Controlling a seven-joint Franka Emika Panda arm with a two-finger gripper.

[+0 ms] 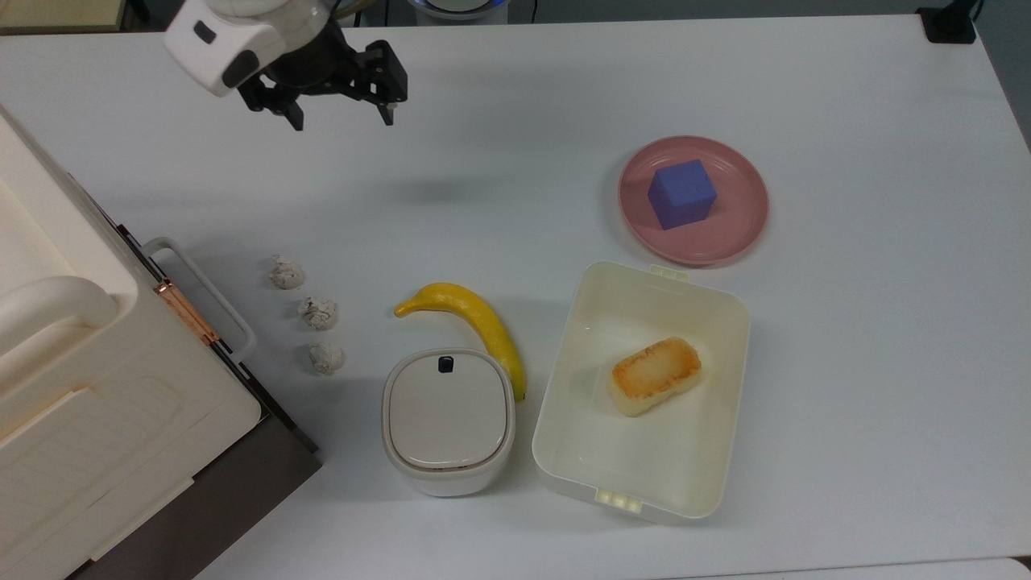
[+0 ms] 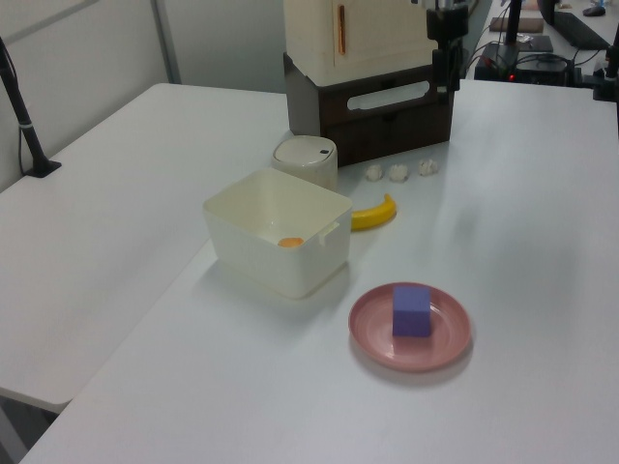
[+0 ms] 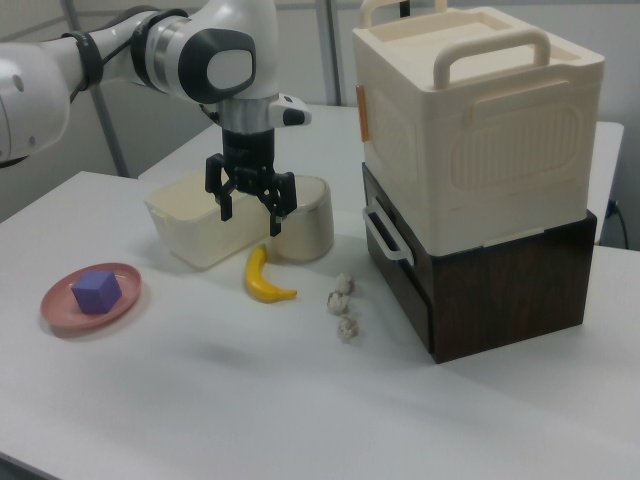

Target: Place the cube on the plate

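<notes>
The cube (image 1: pixel 682 193) is sitting flat on the plate (image 1: pixel 737 229), a little toward the top view's left of the plate's middle. It has no long axis, being equal on all sides; in the top view its edges are lying slightly turned against the counter (image 1: pixel 870 338) edges. In the left view the cube (image 2: pixel 411 310) is showing one broad face to the camera, upright, and in the right view the cube (image 3: pixel 96 292) is presenting a corner.

The tool (image 1: pixel 339 110) is hanging well apart from the plate, up near the top view's upper left, with its two fingers spread wide and nothing between them. The right view is showing the tool (image 3: pixel 251 205) pointing straight down, above the counter, with the banana (image 3: pixel 262 277) lower in the picture.

The cream box (image 1: pixel 709 314) is lying just beside the plate in the top view, and there the bread piece (image 1: pixel 654 375) is showing whole and toasted; in the left view only a sliver of orange is peeking over the wall. The lidded bin (image 1: pixel 448 419) is sitting beside the banana, and three crumpled lumps (image 1: pixel 318 313) are lining up near the stacked case (image 3: pixel 480 160).
</notes>
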